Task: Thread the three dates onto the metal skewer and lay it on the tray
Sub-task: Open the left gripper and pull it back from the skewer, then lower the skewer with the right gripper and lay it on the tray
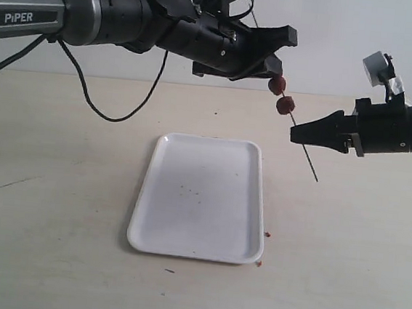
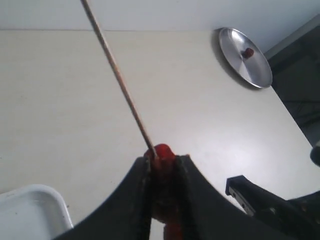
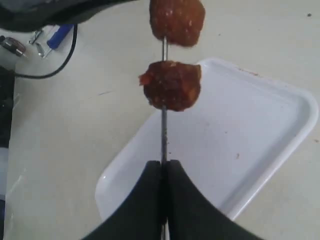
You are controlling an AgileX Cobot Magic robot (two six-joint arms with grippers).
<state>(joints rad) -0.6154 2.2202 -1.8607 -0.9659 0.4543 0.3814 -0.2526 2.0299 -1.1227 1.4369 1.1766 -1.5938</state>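
Skewer [image 1: 308, 162]: thin metal rod, tilted in the air, pinched between the closed fingers of the right gripper [image 1: 294, 133]. Its free end runs on below those fingers and the rest rises past them. Lower date [image 1: 286, 104]: threaded on the rod just above the right fingers, not touching them. Middle date [image 1: 277, 83]: threaded next above, with a short bare stretch of rod between the two. Third date: threaded above that, clasped between the narrow-set fingers of the left gripper [image 2: 162, 165], a hold only the left wrist view makes plain, and the rod continues beyond those fingers. Also in view: a small red lump on a round metal dish [image 2: 254, 70], well apart from both grippers, seen only in the left wrist view. Tray [image 1: 212, 171]: white, flat on the table [image 1: 54, 220], below and apart from both pairs of fingers, with a few specks on it. The right wrist view shows it behind the two lower dates.
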